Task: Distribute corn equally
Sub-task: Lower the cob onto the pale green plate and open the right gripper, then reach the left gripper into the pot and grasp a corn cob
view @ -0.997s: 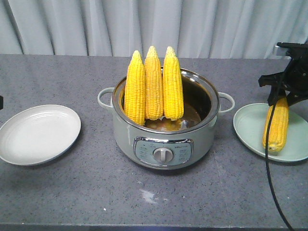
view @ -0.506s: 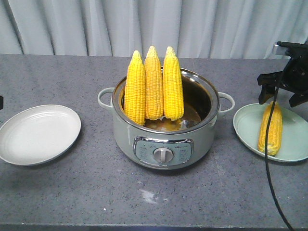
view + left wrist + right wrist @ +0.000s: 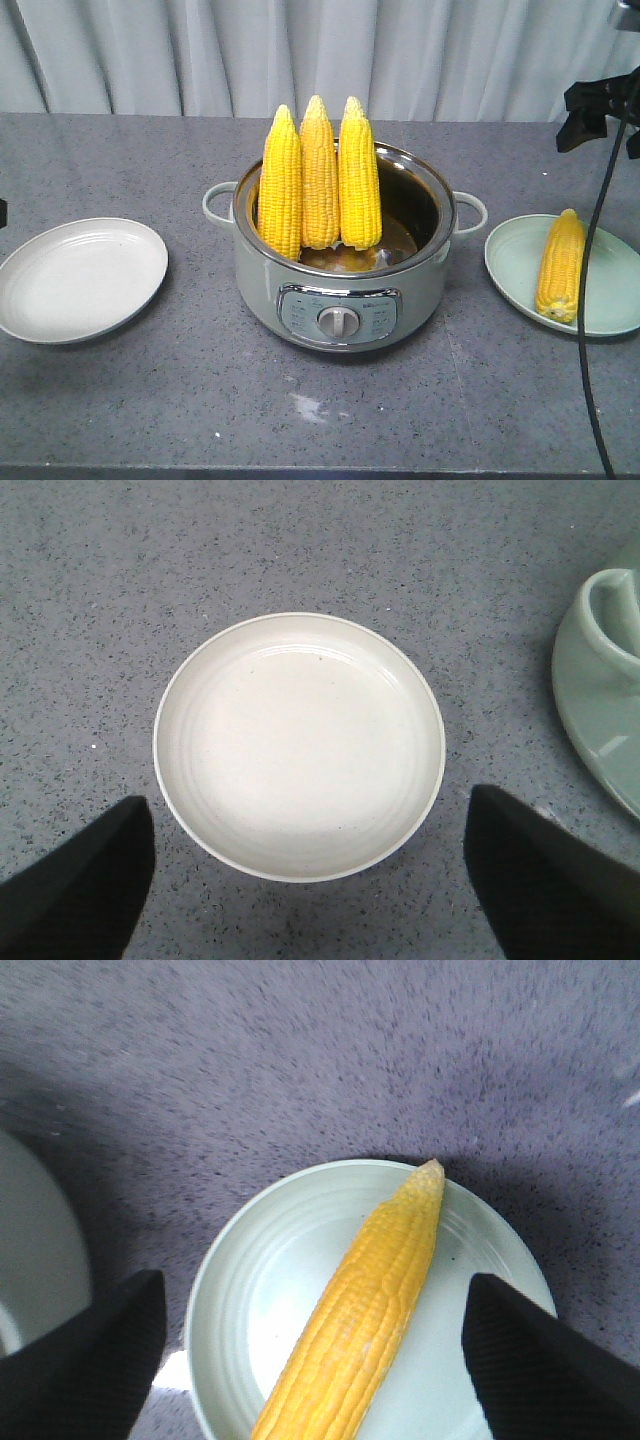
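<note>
Three cobs of corn [image 3: 320, 180] stand on end in the pot [image 3: 340, 290] at the middle of the counter [image 3: 150, 410]. They are side by side, pale tips up, leaning against the rim on the pot's left half, so their long axis runs close to vertical and much of each cob shows above the rim. A fourth cob [image 3: 560, 265] lies flat on the green plate [image 3: 615, 300] to the right of the pot, tip pointing toward the back of the counter. The white plate [image 3: 300, 745] to the left of the pot holds nothing.

The left hand [image 3: 310, 880] hangs directly over the white plate, looking down at a slant, its fingers [image 3: 70, 890] spread wide with nothing between them. From there the standing cobs lie off to its right, past the pot's handle [image 3: 600, 680], which just shows at the edge of the wrist view. The right hand [image 3: 603, 115] is raised above the green plate, also wide apart and empty. In its wrist view the plated cob slants across the gap below, clear of both fingers.

Four cobs and two plates suggest two each, so the white plate is likely owed a pair. The leftmost cob [image 3: 281, 185] stands on the left hand's side of the pot, and that arm also serves the white plate. A hand pointing straight down would meet a tip rather than a flank — it probably has to close across the cob's upper length, above the rim, then draw it up along its axis before swinging left
</note>
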### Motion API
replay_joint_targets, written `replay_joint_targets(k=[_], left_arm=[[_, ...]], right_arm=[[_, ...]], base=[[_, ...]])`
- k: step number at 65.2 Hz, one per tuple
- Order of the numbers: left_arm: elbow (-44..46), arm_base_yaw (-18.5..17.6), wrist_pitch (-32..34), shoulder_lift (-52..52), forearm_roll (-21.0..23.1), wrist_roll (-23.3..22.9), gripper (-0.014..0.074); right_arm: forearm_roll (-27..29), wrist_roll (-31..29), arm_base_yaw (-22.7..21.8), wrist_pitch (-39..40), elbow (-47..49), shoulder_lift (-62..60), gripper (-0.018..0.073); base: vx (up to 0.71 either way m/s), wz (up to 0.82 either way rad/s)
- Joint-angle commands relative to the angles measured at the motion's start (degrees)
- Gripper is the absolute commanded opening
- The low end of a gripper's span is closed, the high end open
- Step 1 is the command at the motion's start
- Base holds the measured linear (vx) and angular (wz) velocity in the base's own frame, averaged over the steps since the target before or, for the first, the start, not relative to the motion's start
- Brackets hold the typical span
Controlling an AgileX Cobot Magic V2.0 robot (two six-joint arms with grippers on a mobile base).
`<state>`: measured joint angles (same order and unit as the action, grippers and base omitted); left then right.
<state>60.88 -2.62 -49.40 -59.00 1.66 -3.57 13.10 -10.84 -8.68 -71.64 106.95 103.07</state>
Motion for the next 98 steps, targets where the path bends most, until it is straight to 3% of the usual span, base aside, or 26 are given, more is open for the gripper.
replay_joint_targets(k=[1,20,38,55,72,82,98], left_arm=[[1.97,0.21,3.64,0.54,0.53,-0.66,0.0593],[1.97,0.21,3.63,0.54,0.58,-0.66,0.0593],[1.97,0.21,3.38,0.54,0.58,-0.66,0.0593],[1.97,0.21,3.59,0.54,0.58,-0.66,0.0593],[2.02,0.21,3.70,0.54,0.95,-0.82,0.0593],[4.28,-0.10,4.78,0.49,5.23,3.22,0.0593],[14.61,-5.14,3.10,-7.17,14.61,10.22,0.0593]], right_arm=[[1.25,-2.08,0.42,-0.37,-2.13,-7.31,0.0594],[1.30,-5.65,0.42,11.64,-22.89,-24.01,0.0594],[1.47,-6.61,0.42,15.82,-36.18,-37.93,0.0594],[1.41,-6.61,0.42,16.63,-43.54,-47.44,0.0594],[1.27,-6.61,0.42,16.78,-45.76,-49.18,0.0594],[1.44,-6.61,0.42,16.99,-45.76,-49.18,0.0594],[1.46,-6.61,0.42,16.98,-45.76,-49.18,0.0594]], base=[[0.00,0.00],[0.00,0.00],[0.00,0.00],[0.00,0.00],[0.00,0.00],[0.00,0.00],[0.00,0.00]])
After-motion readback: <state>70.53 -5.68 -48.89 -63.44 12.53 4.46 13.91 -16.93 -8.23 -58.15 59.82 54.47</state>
